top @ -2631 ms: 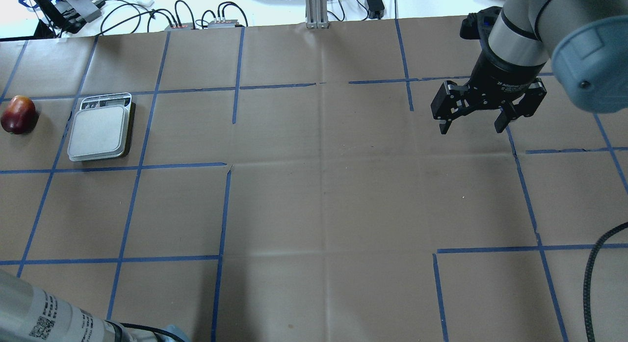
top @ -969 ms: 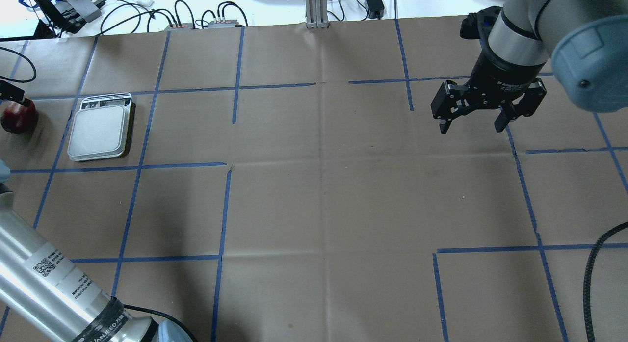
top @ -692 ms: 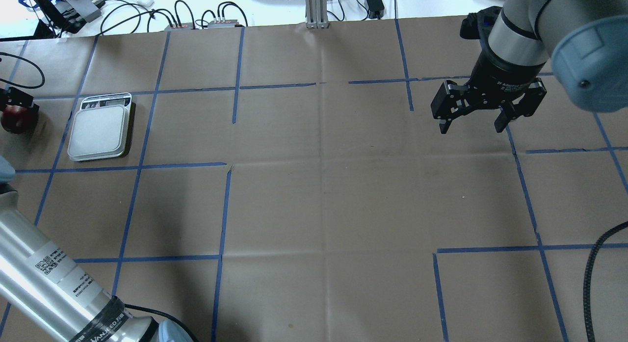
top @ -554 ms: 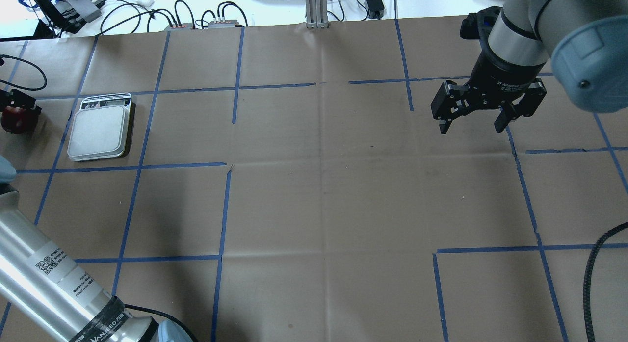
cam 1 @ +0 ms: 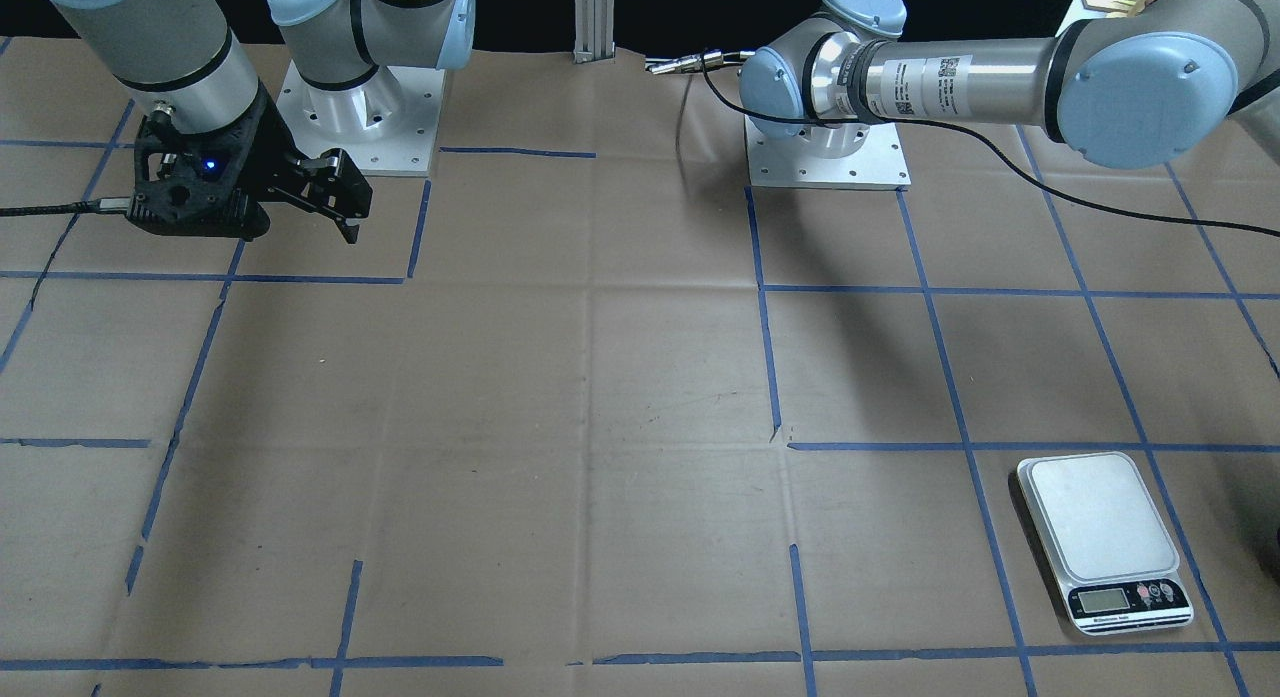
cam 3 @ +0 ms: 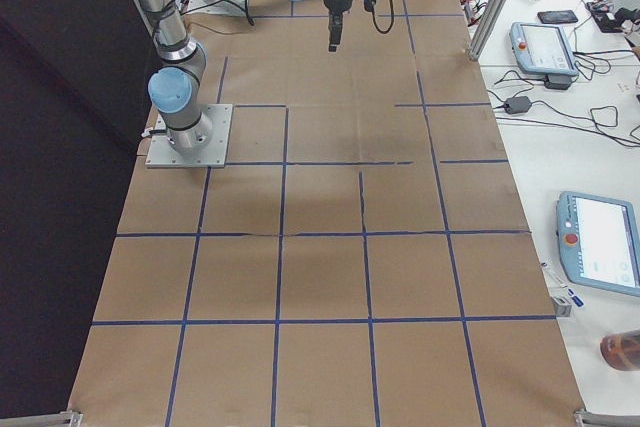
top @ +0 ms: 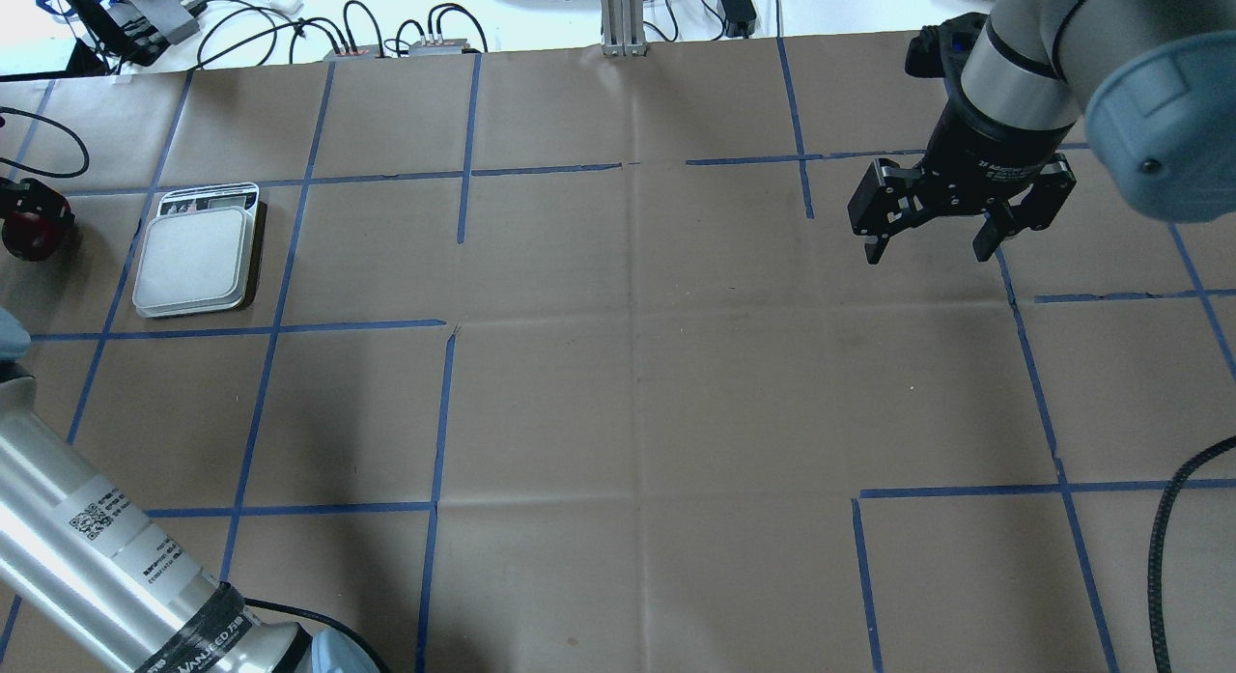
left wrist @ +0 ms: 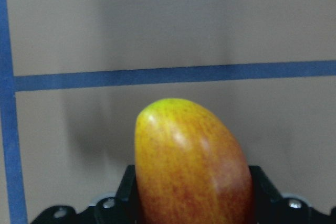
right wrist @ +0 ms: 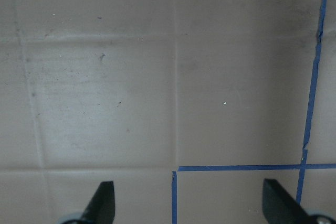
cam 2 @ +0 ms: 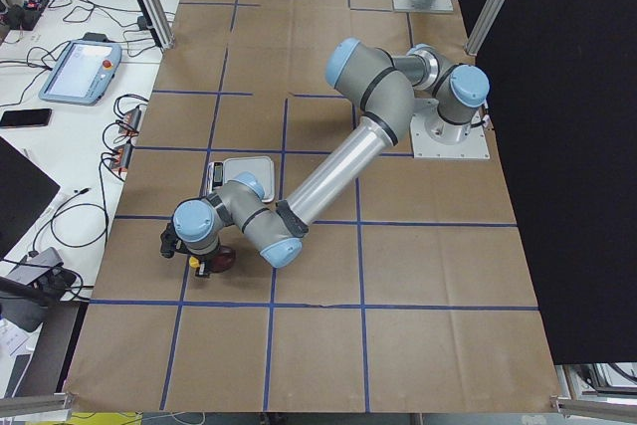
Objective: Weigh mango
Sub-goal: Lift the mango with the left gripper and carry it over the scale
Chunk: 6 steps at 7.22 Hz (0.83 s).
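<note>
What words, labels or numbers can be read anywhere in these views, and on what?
"ANLEED", roughly, with the first letters uncertain: black band on the left arm.
White label with a QR code, same arm: print too small to read.
White lettering above the right gripper: blurred.
Scale display and buttons: too small to read.

The mango (left wrist: 191, 166) sits gripped between black fingers (left wrist: 261, 190).

Brown paper-covered counter (top: 676, 412) gridded with blue tape (top: 471, 123); white desk (cam 3: 560, 167) along one side of the counter, black curtain (cam 2: 587, 146) along the opposite side.
</note>
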{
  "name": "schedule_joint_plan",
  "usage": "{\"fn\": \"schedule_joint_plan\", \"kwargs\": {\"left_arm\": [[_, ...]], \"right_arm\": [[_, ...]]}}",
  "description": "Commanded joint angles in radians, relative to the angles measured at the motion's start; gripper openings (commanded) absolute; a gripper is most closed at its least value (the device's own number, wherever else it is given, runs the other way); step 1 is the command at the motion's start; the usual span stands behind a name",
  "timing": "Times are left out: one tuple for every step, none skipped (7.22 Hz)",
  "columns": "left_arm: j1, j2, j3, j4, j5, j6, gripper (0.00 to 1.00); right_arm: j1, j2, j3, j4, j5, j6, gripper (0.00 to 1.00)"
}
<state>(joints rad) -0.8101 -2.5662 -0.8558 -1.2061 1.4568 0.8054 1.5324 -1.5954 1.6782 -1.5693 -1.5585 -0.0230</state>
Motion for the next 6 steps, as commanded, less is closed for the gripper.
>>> {"fn": "schedule_joint_plan", "kwargs": {"left_arm": [[0.000,0.074,-0.012,-0.021,0.010,0.000,0.55],[-0.004,0.136,-0.034,-0.092,0.011,-0.011,0.55],[-0.029,0.200,-0.083,-0.152,0.011,-0.102,0.54],[-0.088,0.281,-0.195,-0.147,0.011,-0.157,0.53],[-0.127,0.358,-0.315,-0.127,0.014,-0.248,0.53],[-0.156,0.417,-0.415,-0.122,0.014,-0.326,0.53]], "right_arm": [[0.000,0.000,0.000,0.000,0.000,0.000,1.00],[0.000,0.000,0.000,0.000,0.000,0.000,1.00],[0.000,0.000,0.000,0.000,0.000,0.000,1.00],[0.000,0.000,0.000,0.000,0.000,0.000,1.00],[0.000,0.000,0.000,0.000,0.000,0.000,1.00],[0.000,0.000,0.000,0.000,0.000,0.000,1.00]]}}
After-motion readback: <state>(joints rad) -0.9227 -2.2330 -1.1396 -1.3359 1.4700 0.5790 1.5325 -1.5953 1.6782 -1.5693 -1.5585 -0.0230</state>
